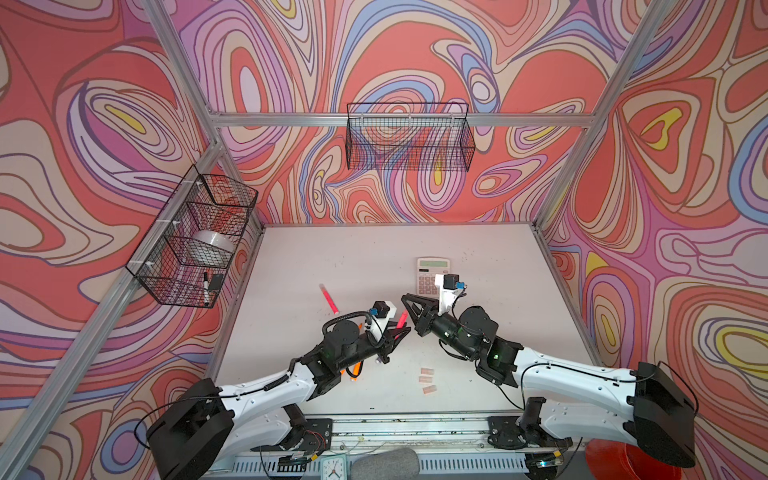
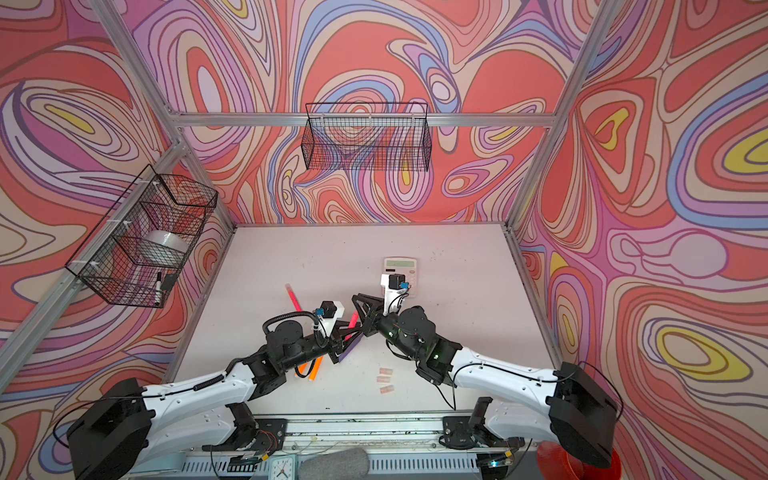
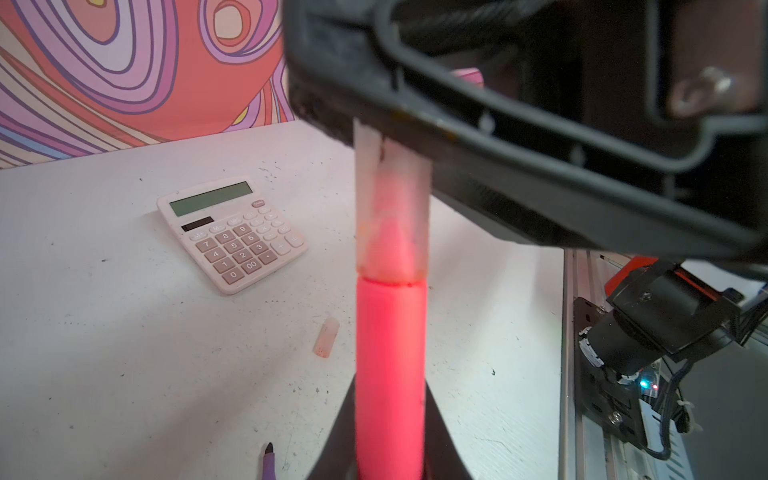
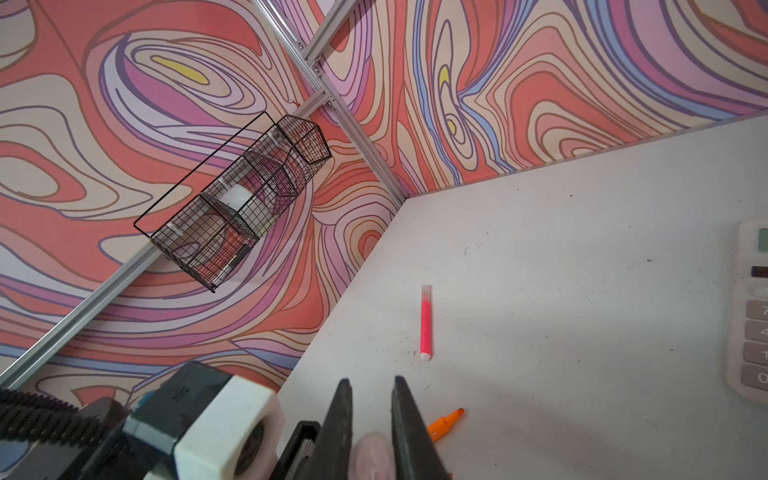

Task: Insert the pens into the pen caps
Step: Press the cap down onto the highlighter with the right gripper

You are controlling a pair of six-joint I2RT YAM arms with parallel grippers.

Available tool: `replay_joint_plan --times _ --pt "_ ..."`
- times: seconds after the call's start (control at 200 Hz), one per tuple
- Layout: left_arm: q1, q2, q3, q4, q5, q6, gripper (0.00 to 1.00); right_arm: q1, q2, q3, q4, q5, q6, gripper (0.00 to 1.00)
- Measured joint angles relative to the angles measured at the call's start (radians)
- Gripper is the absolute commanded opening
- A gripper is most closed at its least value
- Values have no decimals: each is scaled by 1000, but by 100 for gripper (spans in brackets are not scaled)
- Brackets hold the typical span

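My left gripper [image 1: 402, 331] [image 3: 390, 419] is shut on a hot pink pen [image 1: 402, 320] [image 3: 390, 365], held above the table. A pale pen cap [image 3: 392, 216] [image 4: 372, 455] sits over that pen's tip, and my right gripper [image 1: 405, 300] [image 4: 370, 384] is shut on it, deep between its fingers. A capped pink pen [image 1: 329, 298] [image 4: 425, 322] lies further back. Orange pens [image 2: 313, 370] and a purple pen [image 2: 351, 347] lie under my left arm. Three loose pen caps [image 1: 427, 379] lie at the front centre.
A calculator [image 1: 432, 274] lies behind my right gripper. A wire basket [image 1: 195, 241] on the left wall holds tape and a black-and-white marker [image 1: 205, 286]. Another basket [image 1: 409, 137] hangs on the back wall. Aluminium posts frame the table.
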Motion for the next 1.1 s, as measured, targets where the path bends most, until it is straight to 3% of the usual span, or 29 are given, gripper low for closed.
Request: replay_joint_plan --times 0.396,1.101 --pt "-19 1 45 -6 -159 135 0 -10 15 18 48 6 -2 0" --pt "-7 -6 273 -185 -208 296 0 -8 -5 93 120 88 -98 0"
